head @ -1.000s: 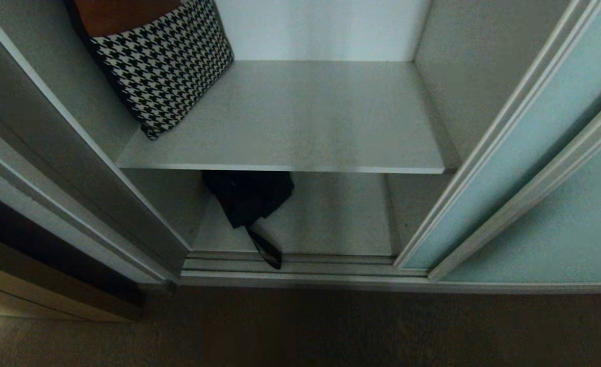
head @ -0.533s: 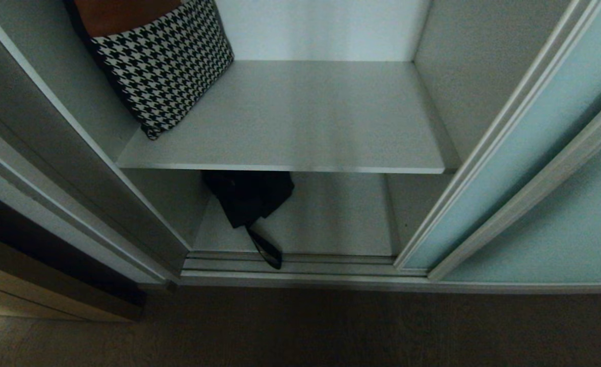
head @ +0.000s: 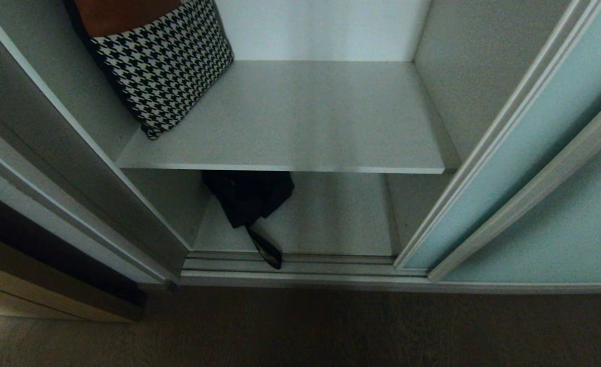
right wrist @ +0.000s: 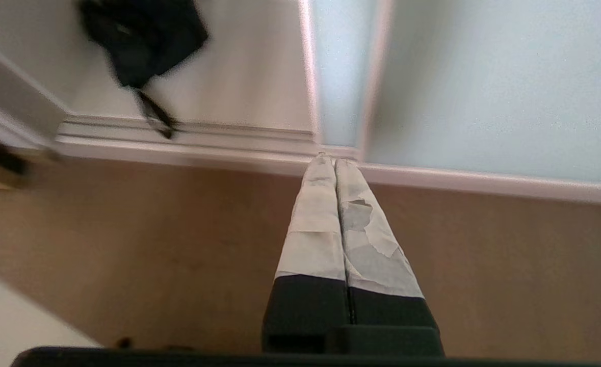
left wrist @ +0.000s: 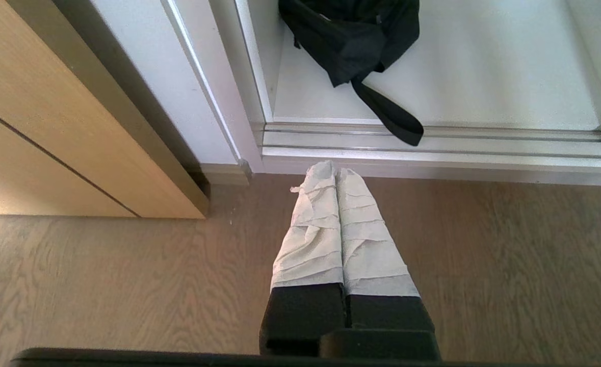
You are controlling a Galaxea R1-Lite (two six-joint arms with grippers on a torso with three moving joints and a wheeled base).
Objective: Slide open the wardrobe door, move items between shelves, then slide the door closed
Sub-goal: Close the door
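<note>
The left gripper [left wrist: 335, 171], its two fingers wrapped in pale tape, is fully closed with the fingers pressed together and holds nothing. It hangs over the brown wood-grain floor [left wrist: 101, 285], its tips just short of the silver bottom track [left wrist: 484, 148] of the wardrobe. Ahead of the tips and slightly to one side, the black textured-cloth bag [left wrist: 351, 41] lies on the lowest pale grey-white shelf [left wrist: 484, 76], well apart from the fingers. Its dangling black strap [left wrist: 394, 120] trails forward, and the strap end rests on the track, near the fingertips but not touching them. A beige wooden cabinet front [left wrist: 50, 127] stands off to the side of this gripper.

The right gripper [right wrist: 335, 160], also tape-wrapped, is closed and empty. It is above the floor, with its tips at the edge of the bottom track. Directly ahead of it stands the slim silver frame edge of the sliding wardrobe door [right wrist: 484, 76], a tall panel of frosted pale blue-green glass. The door is slid aside, so the compartment is open. The black bag sits farther off, diagonally ahead of this gripper.

In the head view, neither gripper appears. The upper pale grey-white shelf [head: 305, 117] carries a black-and-white houndstooth cushion [head: 165, 66] leaning in its left rear corner.
</note>
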